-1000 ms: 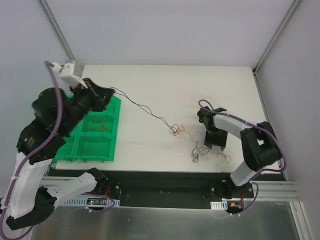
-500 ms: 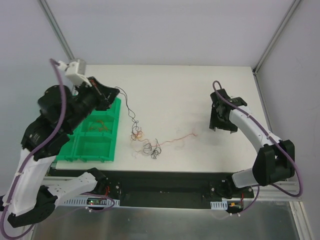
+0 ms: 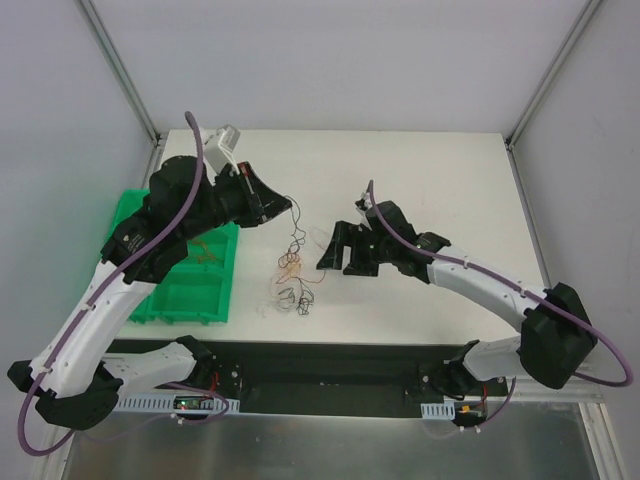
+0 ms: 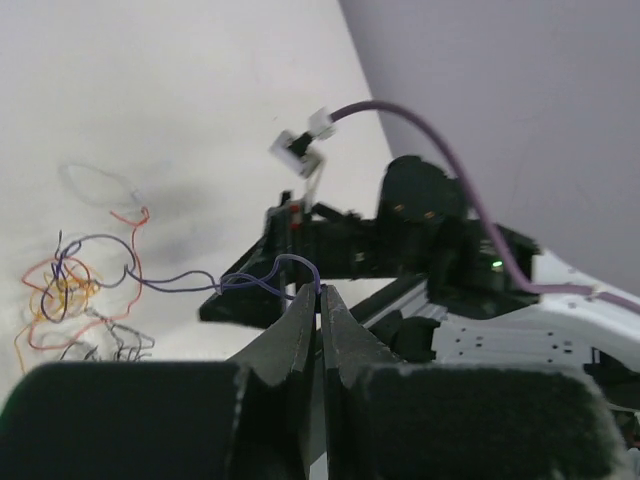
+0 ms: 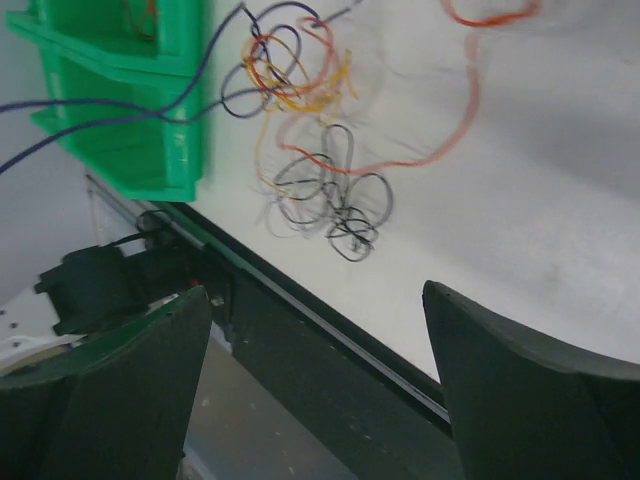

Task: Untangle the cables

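The cables (image 3: 291,280) lie in a loose tangle of black, orange and pale strands near the table's front middle. My left gripper (image 3: 287,208) is raised above them and shut on a thin dark purple wire (image 4: 262,275); this wire hangs down into the tangle (image 4: 65,290). My right gripper (image 3: 333,250) is open and empty just right of the tangle, fingers spread wide. In the right wrist view the gripper (image 5: 315,290) hovers over the black curls (image 5: 335,205). An orange strand (image 5: 468,100) loops beside them, and the purple wire (image 5: 100,112) runs off to the left.
A green compartment tray (image 3: 160,290) sits at the table's left front and also shows in the right wrist view (image 5: 175,90); it holds some orange strands. The table's front edge (image 3: 330,342) and a black rail run just below the tangle. The right arm (image 4: 420,230) shows in the right half of the left wrist view.
My left gripper has swung right from over the tray to the table's middle, carrying the dark wire. My right arm has swung left to beside the tangle. The tangle has shifted and bunched.
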You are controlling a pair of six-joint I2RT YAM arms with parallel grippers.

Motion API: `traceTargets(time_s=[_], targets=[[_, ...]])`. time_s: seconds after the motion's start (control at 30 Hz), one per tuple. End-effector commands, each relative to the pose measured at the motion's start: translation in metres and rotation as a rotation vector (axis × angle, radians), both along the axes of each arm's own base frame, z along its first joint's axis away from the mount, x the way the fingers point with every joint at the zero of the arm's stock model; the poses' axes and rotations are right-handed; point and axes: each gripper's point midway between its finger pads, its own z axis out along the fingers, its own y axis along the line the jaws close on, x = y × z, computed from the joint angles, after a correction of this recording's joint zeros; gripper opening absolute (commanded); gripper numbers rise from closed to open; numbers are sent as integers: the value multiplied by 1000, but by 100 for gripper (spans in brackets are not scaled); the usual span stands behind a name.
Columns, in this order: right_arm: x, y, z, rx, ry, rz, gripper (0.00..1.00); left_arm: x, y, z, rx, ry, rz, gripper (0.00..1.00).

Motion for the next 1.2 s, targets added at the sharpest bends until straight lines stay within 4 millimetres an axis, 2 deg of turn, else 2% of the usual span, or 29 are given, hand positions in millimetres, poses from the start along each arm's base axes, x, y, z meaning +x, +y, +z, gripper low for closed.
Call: traceTargets(time_s=[0.0, 0.1, 0.13, 0.4, 0.57, 0.73, 0.97, 1.17], targets=[[7, 55, 41, 261, -26, 28, 90, -8, -7, 76, -177, -140, -45, 0], [10, 59, 42, 306, -21, -12, 100, -11, -15, 88, -214, -145, -90, 0], [12, 59, 42, 312, -22, -28, 96, -12, -16, 92, -224, -151, -96, 0], [24, 40, 33, 301, -17, -143, 96, -13, -22, 113, -262, -186, -134, 0], [27, 37, 37, 296, -42, -161, 96, -13, -28, 118, -290, -180, -155, 0], [31, 31, 33, 296, -33, -184, 96, -14, -30, 122, -303, -184, -167, 0], [24, 55, 46, 359, -28, -86, 96, -14, -38, 123, -327, -168, -203, 0], [20, 83, 55, 413, -15, -30, 96, -14, -44, 126, -345, -161, -228, 0]])
